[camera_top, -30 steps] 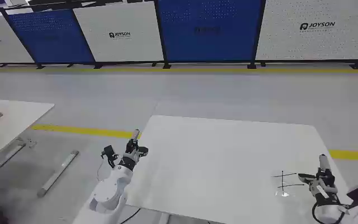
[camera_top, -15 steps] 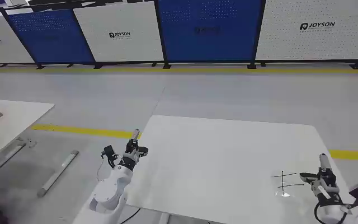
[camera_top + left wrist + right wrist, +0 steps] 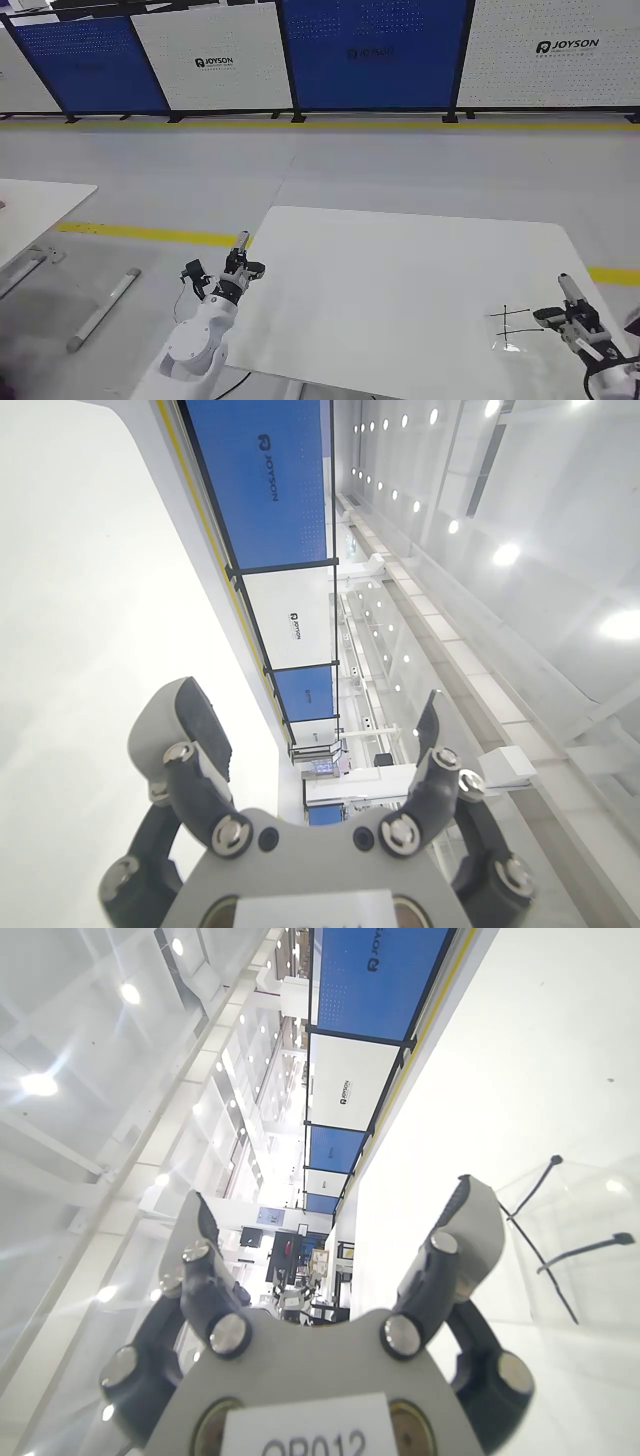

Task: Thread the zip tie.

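The right claw (image 3: 332, 1193), spread wide and holding nothing, would best come down over one strap clear of the crossing and pinch only that, for the ties (image 3: 544, 1270) lie crossed just beside one of its fingers (image 3: 472, 1218), on the side toward the far-off, wide, empty left claw (image 3: 310, 695).

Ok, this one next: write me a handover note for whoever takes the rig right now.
Left gripper: open, empty, at the left edge of the table.
Right gripper: open, empty, beside the zip ties, not touching them.
Zip ties: three black ones lying crossed on a clear plastic piece near the right edge.
Done: nothing; no tie is looped.
To do: pick one up and thread its tail through its head.
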